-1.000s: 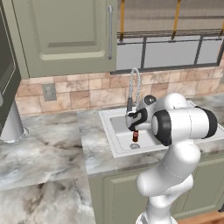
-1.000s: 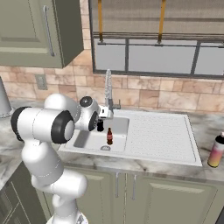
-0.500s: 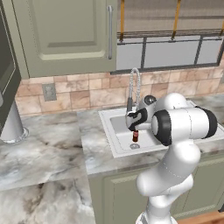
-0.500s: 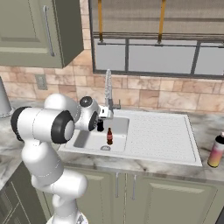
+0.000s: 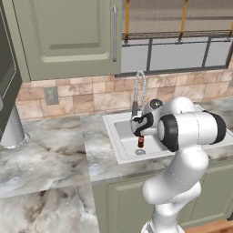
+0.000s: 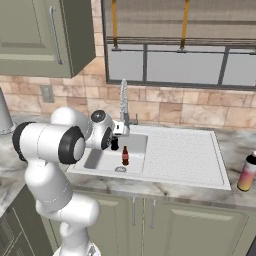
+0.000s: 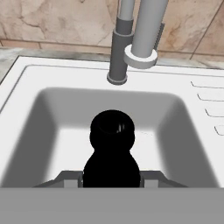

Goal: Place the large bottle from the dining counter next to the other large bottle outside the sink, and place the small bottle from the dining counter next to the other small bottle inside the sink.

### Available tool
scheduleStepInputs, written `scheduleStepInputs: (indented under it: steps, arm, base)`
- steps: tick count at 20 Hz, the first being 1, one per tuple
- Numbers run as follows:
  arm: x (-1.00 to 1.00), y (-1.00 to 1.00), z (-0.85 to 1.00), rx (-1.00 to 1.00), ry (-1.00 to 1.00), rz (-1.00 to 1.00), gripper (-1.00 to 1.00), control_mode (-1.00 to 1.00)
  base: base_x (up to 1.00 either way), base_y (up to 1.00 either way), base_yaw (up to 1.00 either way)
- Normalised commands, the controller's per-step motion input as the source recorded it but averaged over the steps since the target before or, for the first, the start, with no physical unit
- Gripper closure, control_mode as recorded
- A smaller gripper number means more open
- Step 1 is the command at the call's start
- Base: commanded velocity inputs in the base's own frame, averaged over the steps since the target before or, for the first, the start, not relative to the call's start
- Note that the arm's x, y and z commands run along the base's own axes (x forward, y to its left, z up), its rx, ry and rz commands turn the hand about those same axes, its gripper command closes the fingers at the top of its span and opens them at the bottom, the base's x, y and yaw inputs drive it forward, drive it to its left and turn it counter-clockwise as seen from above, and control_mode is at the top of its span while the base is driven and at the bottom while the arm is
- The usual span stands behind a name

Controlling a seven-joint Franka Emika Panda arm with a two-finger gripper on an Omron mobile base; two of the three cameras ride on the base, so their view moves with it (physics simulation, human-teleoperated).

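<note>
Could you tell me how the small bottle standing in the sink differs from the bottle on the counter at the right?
The small bottle is short and dark with a reddish band; the large bottle is taller, dark-capped, pink fading to yellow. The small bottle stands inside the sink basin near the tap; the large bottle stands outside on the counter. Both are upright.

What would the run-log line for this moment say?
phase: placing | gripper: shut on short black bottle | position: over pale rectangular sink basin | nearby: small dark red-labelled bottle standing in basin | large bottle: on worktop right of sink

sink (image 6: 150,159): set in the table (image 5: 54,154), below the window
tap (image 6: 123,102): behind the basin
small bottle (image 7: 111,153): over the basin, before the tap
second bottle (image 6: 125,156): upright inside the basin
large bottle (image 6: 247,172): on the table, right of the sink
</note>
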Motion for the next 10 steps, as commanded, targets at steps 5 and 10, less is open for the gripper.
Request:
scheduleStepInputs:
  steps: [5, 10]
  arm:
    - [0.0, 0.03, -0.11, 0.0, -0.02, 0.0, 1.0, -1.0]
    - [0.0, 0.08, -0.16, 0.0, -0.04, 0.0, 1.0, -1.0]
  base:
    - [0.0, 0.0, 0.0]
    - [0.0, 0.0, 0.0]
